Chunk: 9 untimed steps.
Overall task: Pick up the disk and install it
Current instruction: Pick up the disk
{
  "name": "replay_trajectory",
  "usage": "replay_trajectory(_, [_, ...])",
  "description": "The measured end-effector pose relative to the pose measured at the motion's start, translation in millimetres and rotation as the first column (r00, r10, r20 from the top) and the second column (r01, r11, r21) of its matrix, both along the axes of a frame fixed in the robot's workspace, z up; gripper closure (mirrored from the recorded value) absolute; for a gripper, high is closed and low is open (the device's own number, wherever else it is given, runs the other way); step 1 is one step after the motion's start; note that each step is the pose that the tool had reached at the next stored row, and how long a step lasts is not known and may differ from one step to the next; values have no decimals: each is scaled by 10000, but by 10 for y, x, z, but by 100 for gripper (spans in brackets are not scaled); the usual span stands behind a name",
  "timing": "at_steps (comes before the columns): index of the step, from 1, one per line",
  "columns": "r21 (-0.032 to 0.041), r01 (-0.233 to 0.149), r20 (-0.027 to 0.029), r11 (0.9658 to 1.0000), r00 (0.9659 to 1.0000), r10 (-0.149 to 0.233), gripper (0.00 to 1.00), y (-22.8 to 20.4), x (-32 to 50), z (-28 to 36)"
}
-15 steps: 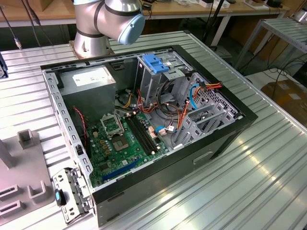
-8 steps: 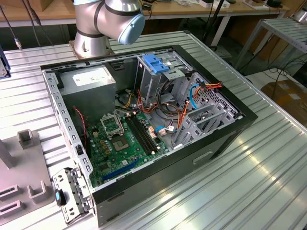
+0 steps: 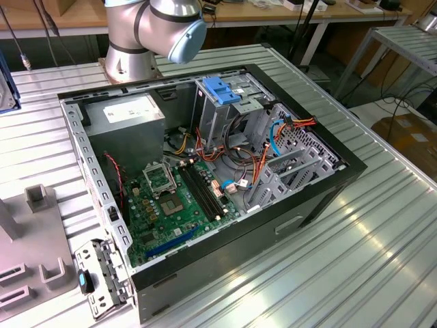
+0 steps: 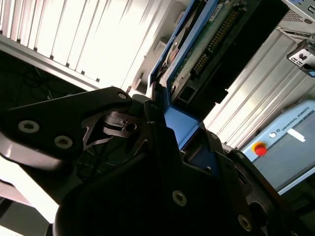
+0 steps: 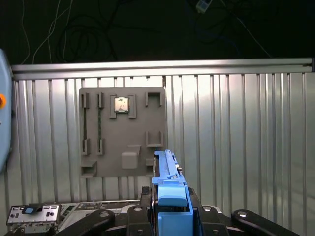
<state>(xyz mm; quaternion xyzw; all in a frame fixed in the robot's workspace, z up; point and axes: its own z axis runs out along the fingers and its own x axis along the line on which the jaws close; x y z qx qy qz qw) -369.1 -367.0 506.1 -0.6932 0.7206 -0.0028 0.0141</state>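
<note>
Gripper (image 5: 170,199) clamped on disk (image 5: 165,167), edge-up, over the table (image 5: 246,147). Risk: narrow rail grip, so the disk may tilt and jam entering the cage (image 3: 220,102).

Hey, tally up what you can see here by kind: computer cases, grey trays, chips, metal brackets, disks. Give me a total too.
computer case: 1
grey tray: 1
chip: 1
metal bracket: 1
disk: 1
Total: 5
</note>
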Motion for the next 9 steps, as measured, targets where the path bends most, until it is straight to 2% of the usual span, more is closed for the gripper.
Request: replay_trajectory(9, [4, 0, 1, 10000, 10000, 0, 63, -1, 58, 0])
